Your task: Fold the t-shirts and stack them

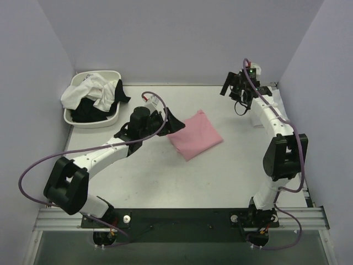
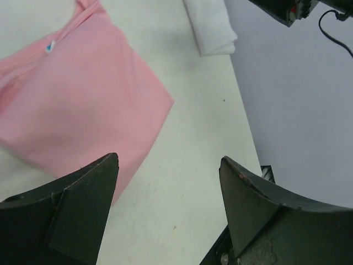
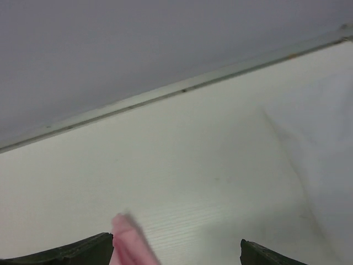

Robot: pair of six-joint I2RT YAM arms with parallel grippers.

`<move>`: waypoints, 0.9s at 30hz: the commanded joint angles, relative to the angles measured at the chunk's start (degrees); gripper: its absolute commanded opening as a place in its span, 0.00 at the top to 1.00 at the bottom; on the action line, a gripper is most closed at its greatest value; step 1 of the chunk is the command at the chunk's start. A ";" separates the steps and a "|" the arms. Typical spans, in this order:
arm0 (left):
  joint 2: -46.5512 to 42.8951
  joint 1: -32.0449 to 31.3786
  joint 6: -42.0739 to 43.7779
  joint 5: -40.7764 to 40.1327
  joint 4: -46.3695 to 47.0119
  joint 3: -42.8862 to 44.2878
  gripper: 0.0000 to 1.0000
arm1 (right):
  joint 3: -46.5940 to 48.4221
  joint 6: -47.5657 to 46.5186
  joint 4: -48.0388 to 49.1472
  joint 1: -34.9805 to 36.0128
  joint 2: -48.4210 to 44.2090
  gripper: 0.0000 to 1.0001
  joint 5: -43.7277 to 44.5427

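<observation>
So here's where we are: the pink t-shirt (image 1: 194, 135) lies folded into a neat, flat rectangle around the middle of the surface (image 1: 220, 176), turned at an angle to the edges. From the left wrist view we make out a little blue-and-white tag near its collar end.

The left pincer (image 2: 168, 165) sits right at the shirt's left side with its jaws spread wide and nothing between them. One finger overlaps the pink cloth in the wrist view, but we can't tell if it actually touches.

The right pincer (image 1: 229, 87) is way off toward the far right corner of the surface, raised, jaws as wide as they go and gripping nothing. Its own camera mostly shows bare surface and the back wall, with a blurry bit of pink at the bottom.

There's also a folded white t-shirt (image 2: 212, 30) along the right edge, toward the far right corner, partly under the right arm and well apart from the pink one.

Over in the far left corner is the white basin (image 1: 74, 117), with a crumpled white shirt (image 1: 88, 91) and a black shirt (image 1: 88, 113) heaped together inside, not folded
</observation>
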 commanded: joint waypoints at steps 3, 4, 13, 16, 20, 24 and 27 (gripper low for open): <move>-11.71 -1.23 1.15 -3.46 -4.01 -9.78 0.17 | -0.24 1.12 -5.04 -12.19 7.35 0.00 2.79; -12.87 -1.59 1.24 -3.64 -3.75 -11.11 0.17 | 0.38 1.04 -5.04 -13.24 9.80 0.00 2.78; -20.70 -3.26 1.24 -2.94 -4.63 -19.90 0.16 | 12.06 -0.72 -5.92 -16.85 21.23 0.00 3.13; -21.32 -3.17 1.41 -2.15 -4.45 -21.58 0.16 | 15.05 0.68 -6.71 -18.35 24.23 0.00 3.04; -21.67 -3.09 1.94 -2.23 -4.45 -22.72 0.16 | 16.12 0.95 -6.72 -19.40 25.38 0.00 6.54; -20.71 -2.91 2.20 -1.53 -3.66 -23.08 0.16 | 16.20 5.24 -6.80 -22.29 26.26 0.00 6.47; -19.74 -2.73 2.20 -1.18 -3.13 -23.17 0.16 | 17.17 7.10 -7.50 -22.83 27.31 0.00 7.60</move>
